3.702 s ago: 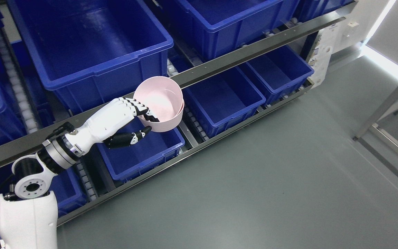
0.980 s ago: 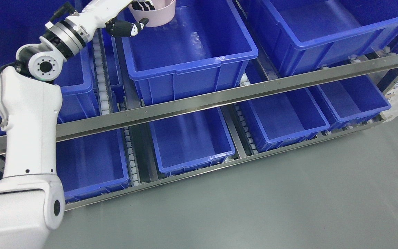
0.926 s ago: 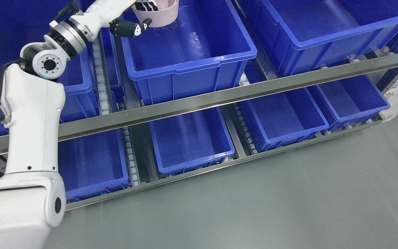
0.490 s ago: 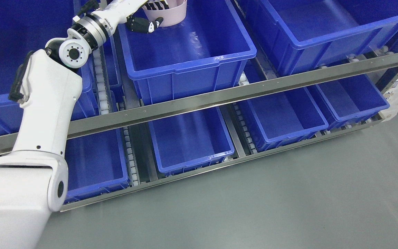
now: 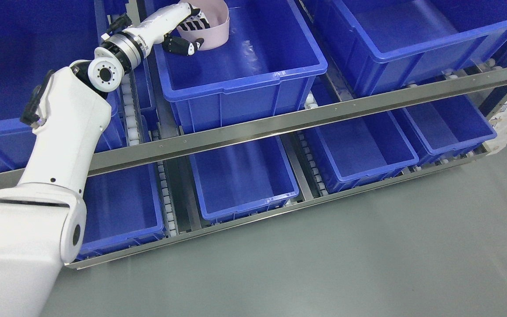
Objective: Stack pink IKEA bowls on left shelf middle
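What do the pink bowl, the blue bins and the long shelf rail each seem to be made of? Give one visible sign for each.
Pink bowl: likely matte plastic; thin, even-coloured wall, no glare.
Blue bin: moulded plastic, slightly glossy; rolled rim, soft highlights.
Shelf rail: metal, brushed-looking; grey sheen, small fasteners along it.

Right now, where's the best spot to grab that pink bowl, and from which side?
Probably the rim. The pink bowl is held tilted just above the blue bin, so its thin wall is free to pinch. The left hand grips it that way, fingers inside the wall and the thumb outside, reaching in from the bowl's left. Coming from above and the left also looks clear of the bin's walls.
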{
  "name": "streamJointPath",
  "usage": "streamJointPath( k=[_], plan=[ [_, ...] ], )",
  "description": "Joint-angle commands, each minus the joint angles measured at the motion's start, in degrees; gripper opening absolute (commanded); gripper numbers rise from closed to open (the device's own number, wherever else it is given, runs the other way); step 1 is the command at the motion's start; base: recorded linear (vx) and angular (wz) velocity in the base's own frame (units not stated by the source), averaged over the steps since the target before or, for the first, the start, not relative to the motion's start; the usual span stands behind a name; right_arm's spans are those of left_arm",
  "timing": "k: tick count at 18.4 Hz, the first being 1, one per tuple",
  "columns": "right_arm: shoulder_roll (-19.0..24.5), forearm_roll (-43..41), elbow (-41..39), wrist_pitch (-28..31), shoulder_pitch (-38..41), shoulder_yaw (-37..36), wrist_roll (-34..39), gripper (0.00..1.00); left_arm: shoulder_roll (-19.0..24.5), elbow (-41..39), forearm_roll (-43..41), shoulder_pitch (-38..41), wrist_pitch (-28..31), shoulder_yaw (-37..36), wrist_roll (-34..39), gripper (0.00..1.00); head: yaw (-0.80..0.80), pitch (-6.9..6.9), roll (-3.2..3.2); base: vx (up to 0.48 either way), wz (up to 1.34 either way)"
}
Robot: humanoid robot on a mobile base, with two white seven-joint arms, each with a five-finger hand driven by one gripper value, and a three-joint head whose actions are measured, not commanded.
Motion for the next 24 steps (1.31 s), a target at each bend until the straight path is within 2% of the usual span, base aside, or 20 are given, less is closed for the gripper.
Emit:
streamJointPath(
  k=[1,4,6,10,12,15,16,19,21,22,24],
  plan=[
    [-1.0,0.0,-1.9,-0.2,1.7,-0.7,0.0,1.00,-3.1,5.8,0.5,-0.5,0.1,-2.6,-0.2,0.17,0.00,0.00,0.00,0.000,0.00],
    [-1.0,0.0,-1.9,-0.3,1.7,-0.7,0.0,1.00,-3.4,5.8,0.5,-0.5,0.1,-2.7,-0.2,0.30,0.00,0.00,0.00,0.000,0.00],
    [-1.0,0.0,-1.9,-0.2,1.7,-0.6,0.0,1.00,-3.3,5.8,0.4,-0.5,0.1,-3.1,-0.2,0.48,0.00,0.00,0.00,0.000,0.00],
    [-1.0,0.0,-1.9,-0.2,1.7,-0.6,0.0,1.00,-3.0,3.7,0.5,0.0,0.1,-2.2,-0.1,0.72,0.00,0.00,0.00,0.000,0.00],
    [-1.0,0.0,-1.9,-0.3,1.7,-0.6,0.0,1.00,-2.9,-1.5,0.7,0.5,0.1,-0.1,0.0,0.77,0.00,0.00,0.00,0.000,0.00],
    [-1.0,0.0,-1.9,-0.2,1.7,-0.6,0.0,1.00,-5.7,-12.7,2.2,0.3,3.1,12.6,0.2,0.78,0.00,0.00,0.00,0.000,0.00],
    [-1.0,0.0,-1.9,-0.3,1.7,-0.7,0.0,1.00,-5.7,-16.1,4.8,-0.4,5.7,16.1,0.4,0.78,0.00,0.00,0.00,0.000,0.00],
    [-1.0,0.0,-1.9,-0.2,1.7,-0.6,0.0,1.00,-5.7,-24.6,20.8,-0.6,11.9,13.9,4.2,0.79,0.00,0.00,0.00,0.000,0.00],
    [-1.0,0.0,-1.9,-0.2,1.7,-0.6,0.0,1.00,-5.7,-27.3,33.2,0.6,15.9,10.8,11.6,0.95,0.00,0.00,0.00,0.000,0.00],
    [-1.0,-0.1,-1.9,-0.3,1.7,-0.6,0.0,1.00,-5.7,-30.3,39.9,3.4,17.2,6.5,16.3,0.99,0.00,0.00,0.00,0.000,0.00],
    [-1.0,0.0,-1.9,-0.3,1.7,-0.6,0.0,1.00,-5.7,-39.3,46.9,11.2,19.7,-3.0,23.3,0.99,0.00,0.00,0.00,0.000,0.00]
  ],
)
